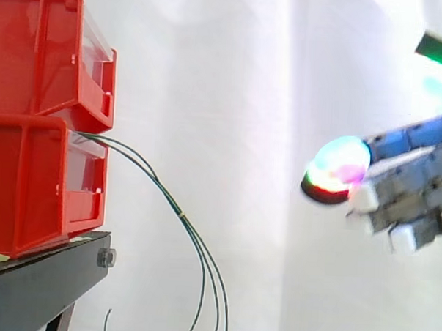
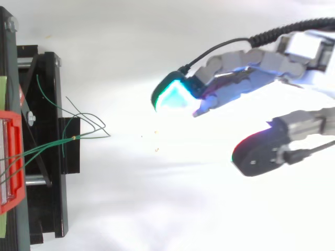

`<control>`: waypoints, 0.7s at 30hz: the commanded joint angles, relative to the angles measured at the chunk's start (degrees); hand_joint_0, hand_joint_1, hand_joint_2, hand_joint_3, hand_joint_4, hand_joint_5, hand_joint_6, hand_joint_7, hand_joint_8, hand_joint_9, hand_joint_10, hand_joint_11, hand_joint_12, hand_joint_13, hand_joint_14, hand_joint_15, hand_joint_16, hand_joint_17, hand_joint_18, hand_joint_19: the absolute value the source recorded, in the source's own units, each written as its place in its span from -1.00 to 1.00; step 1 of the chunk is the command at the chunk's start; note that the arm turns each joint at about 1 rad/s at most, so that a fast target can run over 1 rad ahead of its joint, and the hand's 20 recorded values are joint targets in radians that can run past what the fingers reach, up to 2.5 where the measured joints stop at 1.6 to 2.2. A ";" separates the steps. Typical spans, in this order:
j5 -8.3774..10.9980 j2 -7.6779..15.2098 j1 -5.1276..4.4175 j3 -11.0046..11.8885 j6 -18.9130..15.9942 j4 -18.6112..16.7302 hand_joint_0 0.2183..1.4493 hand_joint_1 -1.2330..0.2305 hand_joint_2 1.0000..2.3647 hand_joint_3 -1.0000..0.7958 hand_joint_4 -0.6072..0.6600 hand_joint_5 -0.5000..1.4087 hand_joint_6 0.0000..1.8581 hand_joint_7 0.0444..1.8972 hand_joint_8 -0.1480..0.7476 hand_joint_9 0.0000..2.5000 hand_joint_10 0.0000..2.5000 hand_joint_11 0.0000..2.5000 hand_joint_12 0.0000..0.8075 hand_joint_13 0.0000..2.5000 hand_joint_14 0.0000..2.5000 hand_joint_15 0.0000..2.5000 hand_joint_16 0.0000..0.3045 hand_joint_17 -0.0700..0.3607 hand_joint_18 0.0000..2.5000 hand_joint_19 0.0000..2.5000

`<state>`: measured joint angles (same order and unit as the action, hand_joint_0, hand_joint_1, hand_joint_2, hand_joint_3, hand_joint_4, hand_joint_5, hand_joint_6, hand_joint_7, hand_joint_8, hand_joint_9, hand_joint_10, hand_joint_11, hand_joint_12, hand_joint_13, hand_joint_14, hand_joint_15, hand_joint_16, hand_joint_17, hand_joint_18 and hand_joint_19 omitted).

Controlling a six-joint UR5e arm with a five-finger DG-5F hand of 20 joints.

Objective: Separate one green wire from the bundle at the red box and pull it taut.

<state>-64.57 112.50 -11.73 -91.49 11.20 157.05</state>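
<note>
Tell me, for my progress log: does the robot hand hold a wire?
No, the robot hand is open, apart from the wires, which hang loose from the red box.

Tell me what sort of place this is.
Probably a robot manipulation test rig in a lab: stacked red bins on a black stand before a white curtain, green wires hanging from the bins, and a robot hand apart from them.

No legible print on the red bins (image 1: 29, 186); none on the black stand (image 1: 40, 282)
</note>
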 commanded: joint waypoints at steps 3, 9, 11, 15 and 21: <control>0.05 3.25 -0.05 0.00 0.67 -4.03 -0.48 -0.14 -1.00 -0.41 0.10 -0.73 -0.46 -0.49 -0.24 -0.69 -1.00 -1.00 -0.23 -0.88 -1.00 -0.98 -0.62 -0.06 -0.93 -0.67; 1.55 3.34 -0.05 0.00 5.59 -6.75 -0.49 -0.15 -1.00 -0.42 0.10 -0.74 -0.46 -0.49 -0.24 -0.71 -1.00 -1.00 -0.22 -0.90 -1.00 -0.98 -0.61 -0.06 -0.95 -0.67; 1.64 3.42 -0.05 0.00 7.00 -7.72 -0.49 -0.15 -1.00 -0.42 0.12 -0.73 -0.46 -0.48 -0.23 -0.70 -1.00 -1.00 -0.22 -0.87 -1.00 -0.97 -0.61 -0.06 -0.91 -0.65; 1.37 6.59 0.39 0.00 7.96 -9.65 -0.48 -0.14 -1.00 -0.41 0.15 -0.72 -0.46 -0.46 -0.22 -0.67 -1.00 -1.00 -0.21 -0.81 -1.00 -0.94 -0.61 -0.05 -0.85 -0.64; 1.72 7.99 0.48 0.00 7.70 -12.64 -0.46 -0.12 -1.00 -0.41 0.19 -0.71 -0.46 -0.43 -0.21 -0.63 -1.00 -1.00 -0.20 -0.77 -1.00 -0.92 -0.62 -0.06 -0.81 -0.62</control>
<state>-63.10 119.62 -11.36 -91.49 18.30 145.83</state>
